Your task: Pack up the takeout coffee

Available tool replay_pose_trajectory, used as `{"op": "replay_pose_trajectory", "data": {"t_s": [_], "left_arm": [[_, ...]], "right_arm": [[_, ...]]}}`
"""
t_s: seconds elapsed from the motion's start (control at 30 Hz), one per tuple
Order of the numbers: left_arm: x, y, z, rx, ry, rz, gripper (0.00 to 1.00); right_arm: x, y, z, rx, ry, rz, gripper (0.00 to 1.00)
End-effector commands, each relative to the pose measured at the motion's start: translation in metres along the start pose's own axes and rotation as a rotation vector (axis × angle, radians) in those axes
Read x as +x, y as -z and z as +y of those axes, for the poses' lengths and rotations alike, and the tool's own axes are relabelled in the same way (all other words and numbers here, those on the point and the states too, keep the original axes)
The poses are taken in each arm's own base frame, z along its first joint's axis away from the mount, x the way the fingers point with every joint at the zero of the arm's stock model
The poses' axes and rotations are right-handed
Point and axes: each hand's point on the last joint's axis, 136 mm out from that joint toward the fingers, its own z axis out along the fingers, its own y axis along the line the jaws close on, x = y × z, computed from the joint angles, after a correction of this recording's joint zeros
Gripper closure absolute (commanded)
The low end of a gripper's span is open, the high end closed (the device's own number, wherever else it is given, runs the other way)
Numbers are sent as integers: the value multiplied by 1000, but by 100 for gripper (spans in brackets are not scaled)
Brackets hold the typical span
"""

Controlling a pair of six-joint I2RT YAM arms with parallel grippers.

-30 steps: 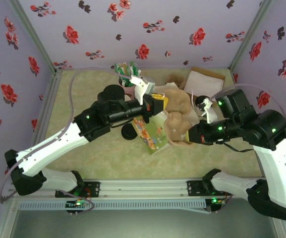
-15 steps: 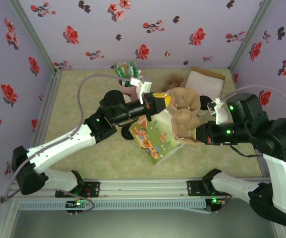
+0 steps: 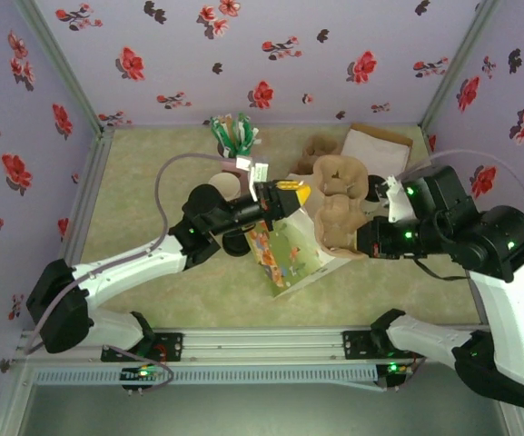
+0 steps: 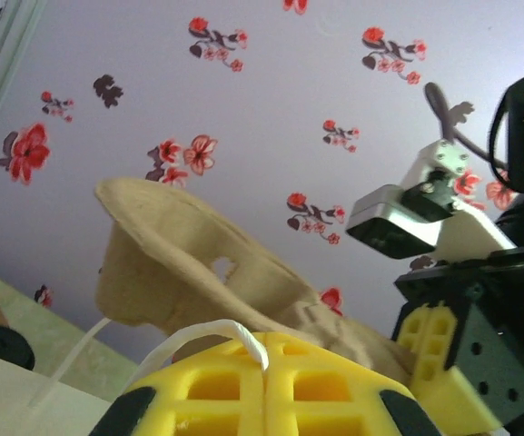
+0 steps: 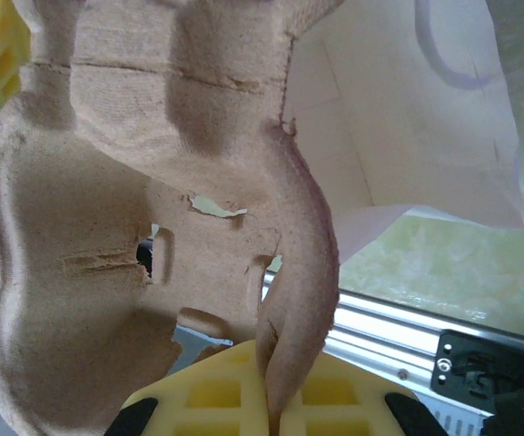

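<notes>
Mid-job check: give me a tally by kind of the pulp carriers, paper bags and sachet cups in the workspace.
pulp carrier: 2
paper bag: 2
cup of green sachets: 1
total: 5

L pincer [image 3: 301,193], R pincer [image 3: 360,245] clamped; arms prob raised

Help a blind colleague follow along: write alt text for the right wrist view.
The right gripper is shut on the rim of a brown moulded-pulp cup carrier. Behind it are a white paper bag, the green table and a metal rail.
</notes>
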Motion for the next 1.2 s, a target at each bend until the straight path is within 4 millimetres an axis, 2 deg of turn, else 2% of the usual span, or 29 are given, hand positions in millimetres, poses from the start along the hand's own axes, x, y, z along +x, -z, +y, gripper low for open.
{"op": "replay_pose_trajectory", "data": {"t_s": [0.0, 0.23, 0.47, 0.6, 0.77, 0.83, 0.97, 1.17], "left_arm": [[-24, -6, -18, 107, -22, -85, 100], [-23, -30, -7, 162, 31, -74, 100], [-18, -34, 3, 191, 65, -102, 100], [-23, -34, -1, 222, 63, -130, 100], [-42, -38, -17, 270, 37, -168, 100], [-40, -36, -18, 275, 32, -166, 100], [-30, -32, -4, 245, 94, -188, 100], [13, -37, 0, 189, 84, -156, 100]], "right_arm": [[22, 15, -25, 123, -10, 64, 100], [16, 22, -31, 158, -7, 3, 100], [14, 23, -33, 172, 0, -5, 100], [6, 24, -34, 194, 14, -26, 100], [-6, 29, -32, 214, 33, -67, 100], [-8, 31, -32, 218, 40, -78, 100], [-13, 39, -36, 239, 52, -129, 100], [-11, 37, -40, 250, 66, -129, 100]]}}
